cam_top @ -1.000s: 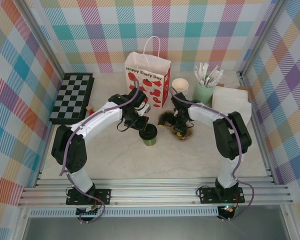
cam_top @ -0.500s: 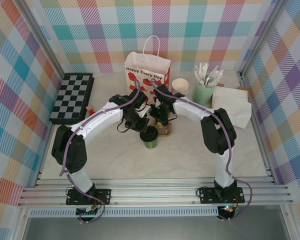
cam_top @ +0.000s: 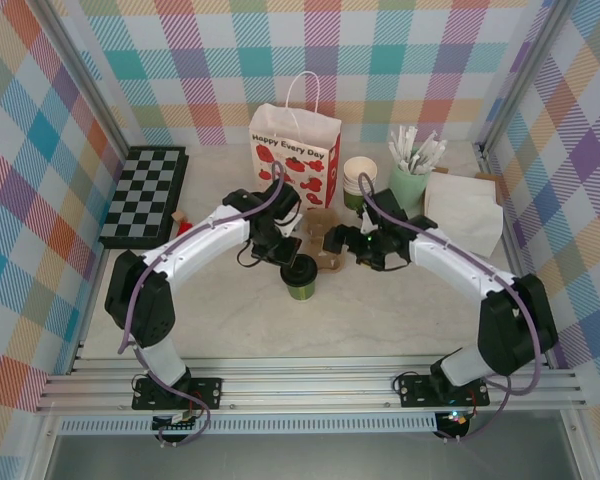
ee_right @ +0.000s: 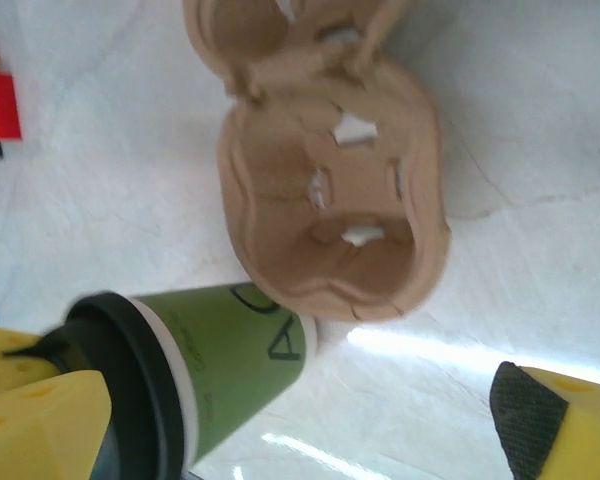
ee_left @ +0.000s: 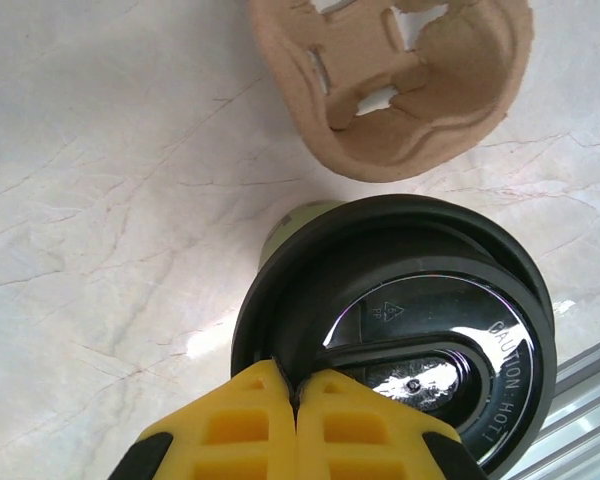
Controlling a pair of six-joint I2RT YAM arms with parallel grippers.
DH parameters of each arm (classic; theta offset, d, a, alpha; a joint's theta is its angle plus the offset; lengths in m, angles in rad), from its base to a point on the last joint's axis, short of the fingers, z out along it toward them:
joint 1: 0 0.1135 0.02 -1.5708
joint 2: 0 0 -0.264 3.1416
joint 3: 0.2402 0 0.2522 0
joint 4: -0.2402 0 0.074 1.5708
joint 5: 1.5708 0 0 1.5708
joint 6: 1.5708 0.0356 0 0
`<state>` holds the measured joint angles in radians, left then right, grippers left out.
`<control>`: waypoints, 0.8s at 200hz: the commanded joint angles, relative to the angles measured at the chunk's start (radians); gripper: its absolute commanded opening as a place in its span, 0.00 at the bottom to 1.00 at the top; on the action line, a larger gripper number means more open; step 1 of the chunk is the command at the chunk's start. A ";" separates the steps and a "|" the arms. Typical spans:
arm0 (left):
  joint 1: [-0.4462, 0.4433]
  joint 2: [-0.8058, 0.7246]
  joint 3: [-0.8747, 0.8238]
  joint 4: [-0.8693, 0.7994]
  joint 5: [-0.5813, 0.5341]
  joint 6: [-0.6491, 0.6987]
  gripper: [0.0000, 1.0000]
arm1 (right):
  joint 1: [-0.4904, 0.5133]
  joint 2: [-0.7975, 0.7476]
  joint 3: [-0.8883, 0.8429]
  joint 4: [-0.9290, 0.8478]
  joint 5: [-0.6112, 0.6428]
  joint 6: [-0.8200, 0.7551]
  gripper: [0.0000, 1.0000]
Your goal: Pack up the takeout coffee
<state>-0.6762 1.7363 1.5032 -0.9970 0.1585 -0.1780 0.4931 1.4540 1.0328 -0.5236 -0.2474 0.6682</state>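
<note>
Clamping left pincer (ee_left: 295, 395) on the round black plastic lid (ee_left: 420, 320) of the green paper cup (ee_right: 230, 350), right pincer (ee_right: 295, 395) apart, we've yet to fill the brown pulp carrier (ee_right: 330, 170).

Takeout coffee (cam_top: 300, 277) stands mid-table (cam_top: 280, 330), just beside the cup carrier (ee_right: 330, 170), on its near side. Behind the carrier, at the back wall, the paper gift bag (cam_top: 295, 160). Right of the bag come the stacked cups (cam_top: 360, 178), then the tumbler of sticks (cam_top: 408, 182), then folded paper (cam_top: 465, 212). Chessboard (cam_top: 145, 195) far left.
</note>
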 commanded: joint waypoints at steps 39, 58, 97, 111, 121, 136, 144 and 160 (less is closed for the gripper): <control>-0.166 0.052 0.121 -0.043 -0.187 -0.179 0.00 | -0.124 -0.179 -0.132 -0.027 -0.080 -0.201 1.00; -0.199 0.106 0.186 -0.079 -0.238 -0.217 0.00 | -0.126 -0.213 -0.173 0.000 -0.244 -0.242 1.00; -0.237 0.186 0.271 -0.096 -0.234 -0.291 0.00 | -0.126 -0.221 -0.259 0.139 -0.444 -0.138 1.00; -0.242 0.200 0.273 -0.085 -0.215 -0.311 0.00 | -0.126 -0.204 -0.282 0.181 -0.435 -0.094 1.00; -0.244 0.205 0.267 -0.074 -0.197 -0.319 0.00 | -0.126 -0.191 -0.295 0.198 -0.416 -0.074 1.00; -0.244 0.209 0.264 -0.068 -0.186 -0.328 0.00 | -0.125 -0.170 -0.305 0.212 -0.387 -0.055 0.99; -0.244 0.209 0.265 -0.069 -0.186 -0.329 0.00 | -0.125 -0.157 -0.307 0.216 -0.376 -0.043 0.97; -0.245 0.209 0.265 -0.070 -0.187 -0.333 0.00 | -0.124 -0.125 -0.308 0.221 -0.376 -0.030 0.95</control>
<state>-0.9096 1.9339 1.7493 -1.0454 -0.0425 -0.4782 0.3637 1.2896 0.7391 -0.3603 -0.6109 0.5888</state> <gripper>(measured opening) 0.036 0.966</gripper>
